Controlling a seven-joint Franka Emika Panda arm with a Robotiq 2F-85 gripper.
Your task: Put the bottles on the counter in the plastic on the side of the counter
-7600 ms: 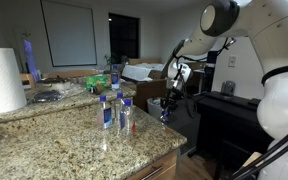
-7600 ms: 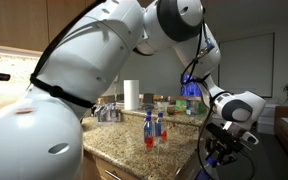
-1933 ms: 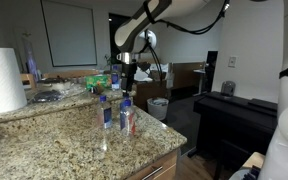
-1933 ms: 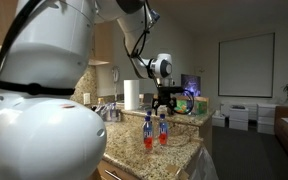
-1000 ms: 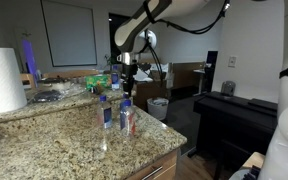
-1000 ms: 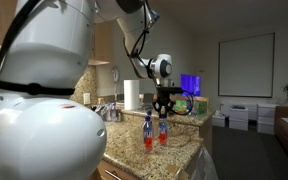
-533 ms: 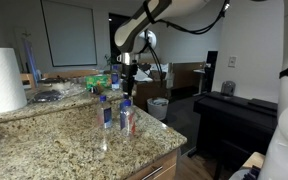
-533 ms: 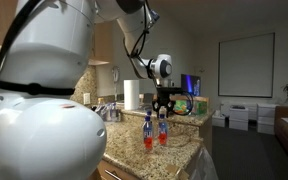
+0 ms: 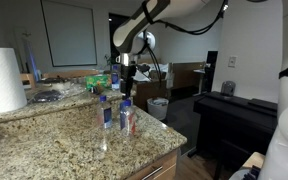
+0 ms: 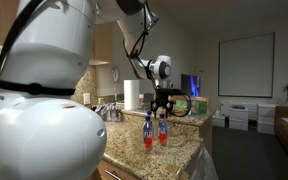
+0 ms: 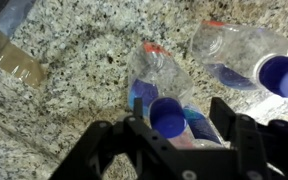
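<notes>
Standing upright at frame centre in an exterior view, two bottles (image 9: 127,117) rest on the counter (image 9: 74,145), caps up and long axes vertical. The gripper (image 9: 124,88) hangs just above them and carries nothing. The plastic-lined bin (image 9: 158,106) sits on the floor beyond the counter's edge, right of centre. Its inside is hidden, so I cannot tell whether any bottle lies in it. At least these two, I judge, are left to move.

In an exterior view the bottles (image 10: 163,131) show right of centre near the counter's corner, also upright, with the gripper (image 10: 165,104) directly over the right-hand one.

In the wrist view the camera looks down along the centre bottle (image 11: 154,80). Its blue cap (image 11: 167,117) faces the lens and its body runs toward the upper frame. The fingers (image 11: 246,140) stand spread on either side of the cap, clear of it. A second bottle (image 11: 234,48) stands at upper right, cap toward the right edge.
</notes>
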